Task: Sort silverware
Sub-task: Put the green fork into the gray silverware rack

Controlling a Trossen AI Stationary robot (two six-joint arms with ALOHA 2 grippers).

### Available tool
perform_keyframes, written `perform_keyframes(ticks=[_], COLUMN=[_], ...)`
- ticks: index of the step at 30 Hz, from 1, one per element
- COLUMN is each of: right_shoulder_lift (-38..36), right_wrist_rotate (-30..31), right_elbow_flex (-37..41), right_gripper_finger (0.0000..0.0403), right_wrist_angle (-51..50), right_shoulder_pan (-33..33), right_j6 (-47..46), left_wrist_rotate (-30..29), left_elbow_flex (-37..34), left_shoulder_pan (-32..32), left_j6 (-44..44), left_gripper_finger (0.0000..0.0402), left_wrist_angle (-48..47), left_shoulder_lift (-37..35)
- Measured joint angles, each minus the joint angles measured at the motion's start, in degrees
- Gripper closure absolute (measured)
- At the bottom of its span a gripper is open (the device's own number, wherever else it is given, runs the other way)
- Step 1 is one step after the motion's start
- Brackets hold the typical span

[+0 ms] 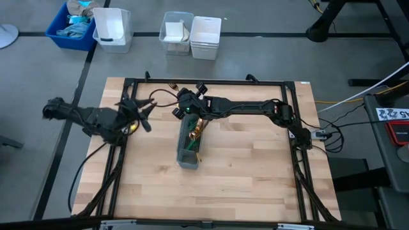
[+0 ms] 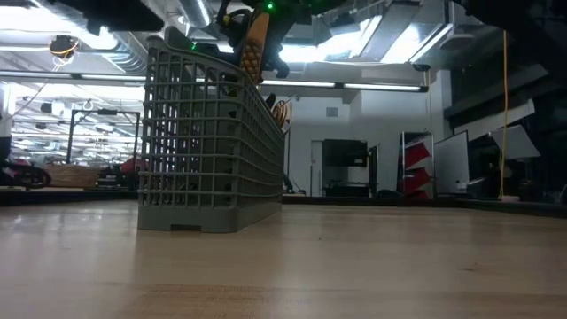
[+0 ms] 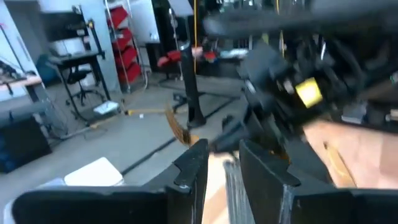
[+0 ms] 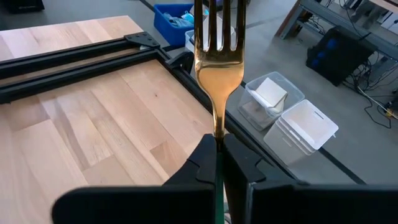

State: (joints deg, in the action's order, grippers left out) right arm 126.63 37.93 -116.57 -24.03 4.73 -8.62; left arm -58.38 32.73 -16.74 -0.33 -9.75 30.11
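My right gripper is shut on a fork with a gold head and a teal handle. It hangs over the far end of the grey mesh caddy, which stands on the wooden table. In the low view the fork's head shows above the caddy's rim. More silverware lies inside the caddy, gold heads toward the far end. My left gripper is open and empty, hovering left of the caddy with its fingers toward the right arm. My right gripper pinches the fork between its two fingers at the neck, where the gold head meets the teal handle. The fingers lie along the fork, and its tines stick out past the fingertips. The fork is lifted clear above the caddy.
A black frame runs round the table top. Beyond the far edge, on the floor, stand a blue bin and white containers. Bare wood lies right of and nearer than the caddy.
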Motion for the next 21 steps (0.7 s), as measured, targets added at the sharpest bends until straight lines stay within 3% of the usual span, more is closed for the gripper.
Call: perform_keyframes(ticks=[5,11,21], right_shoulder_lift=[-0.02,-0.02,-0.02], right_wrist_rotate=[-1.71,-2.23,-2.56], right_elbow_flex=[0.0,0.02,0.02], right_gripper_finger=[0.0393,0.0391,0.0391], right_wrist_angle=[0.05,0.06,0.21], right_shoulder_pan=[0.0,0.0,0.02], right_j6=[0.05,0.07,0.07], left_wrist_rotate=[10.34,29.45,34.16], left_elbow_flex=[0.02,0.02,0.02], left_shoulder_pan=[11.94,25.83,38.07], left_j6=[5.36,1.29,-1.3], left_gripper_finger=[0.0314,0.0314,0.0314], left_wrist_angle=[7.08,7.88,10.19], left_shoulder_lift=[1.37,5.42,12.35])
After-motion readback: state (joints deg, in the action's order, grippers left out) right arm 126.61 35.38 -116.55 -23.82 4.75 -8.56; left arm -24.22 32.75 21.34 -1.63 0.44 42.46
